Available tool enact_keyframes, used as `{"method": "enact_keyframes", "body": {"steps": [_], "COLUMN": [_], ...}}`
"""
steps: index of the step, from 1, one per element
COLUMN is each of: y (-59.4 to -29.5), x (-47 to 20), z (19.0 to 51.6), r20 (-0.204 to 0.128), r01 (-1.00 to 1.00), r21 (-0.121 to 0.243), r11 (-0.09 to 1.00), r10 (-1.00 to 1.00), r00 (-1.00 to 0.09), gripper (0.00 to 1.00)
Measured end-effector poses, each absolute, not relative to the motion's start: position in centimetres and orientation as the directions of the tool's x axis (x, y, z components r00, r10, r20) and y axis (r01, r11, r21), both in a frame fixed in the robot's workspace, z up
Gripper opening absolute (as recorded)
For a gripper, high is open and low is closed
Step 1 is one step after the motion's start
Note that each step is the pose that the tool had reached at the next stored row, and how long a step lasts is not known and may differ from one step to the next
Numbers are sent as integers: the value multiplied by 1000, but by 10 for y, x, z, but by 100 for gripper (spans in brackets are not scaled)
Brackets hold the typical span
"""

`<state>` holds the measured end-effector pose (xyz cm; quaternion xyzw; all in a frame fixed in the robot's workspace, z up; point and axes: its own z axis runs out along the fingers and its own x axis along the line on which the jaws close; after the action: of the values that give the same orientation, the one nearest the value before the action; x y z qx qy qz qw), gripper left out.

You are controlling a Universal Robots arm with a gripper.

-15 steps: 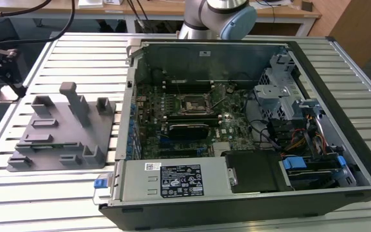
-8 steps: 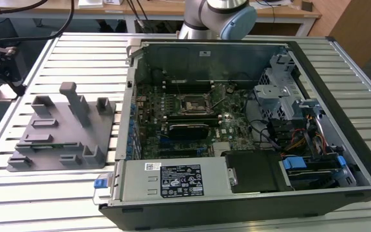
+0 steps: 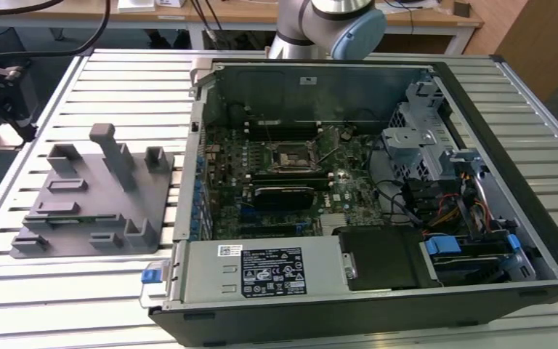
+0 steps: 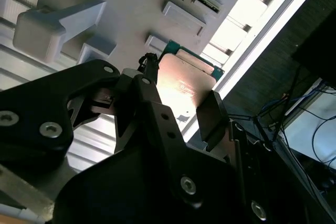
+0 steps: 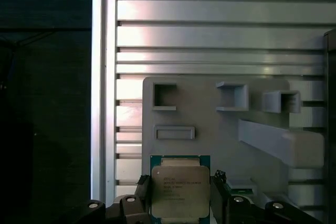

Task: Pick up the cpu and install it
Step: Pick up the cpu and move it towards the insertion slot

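Observation:
The cpu [image 5: 180, 190] is a flat square chip with a silvery top plate on a green board, and it sits between my two dark fingers in both wrist views. My gripper [image 5: 180, 199] is shut on the cpu [image 4: 186, 77], one finger [image 4: 149, 90] on each side of it. Chip and gripper [image 4: 181, 103] hang well above the grey holder block [image 5: 210, 129], which shows behind them. In the exterior view the holder block [image 3: 95, 196] lies on the slatted table at that view's left. The dark socket [image 3: 287, 156] lies on the motherboard in the open computer case [image 3: 376, 189].
The arm's base [image 3: 322, 25] stands behind the case. The holder block carries upright posts [image 3: 112, 149] and a green memory stick [image 3: 66, 212]. Inside the case are a drive cage [image 3: 420, 138], cables [image 3: 434, 211] and a power supply [image 3: 259, 269]. The table edge [image 5: 105, 77] runs beside the holder.

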<state>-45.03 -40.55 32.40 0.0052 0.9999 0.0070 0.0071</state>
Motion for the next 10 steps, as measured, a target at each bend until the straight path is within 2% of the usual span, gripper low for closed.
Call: {"method": "enact_keyframes", "body": {"steps": [10], "y": [-405], "x": [-450], "z": [332], "r20": [-14], "r01": [10], "r21": [14], "r11": [1000], "r10": [11], "r00": [-1000], "gripper": [54]}}
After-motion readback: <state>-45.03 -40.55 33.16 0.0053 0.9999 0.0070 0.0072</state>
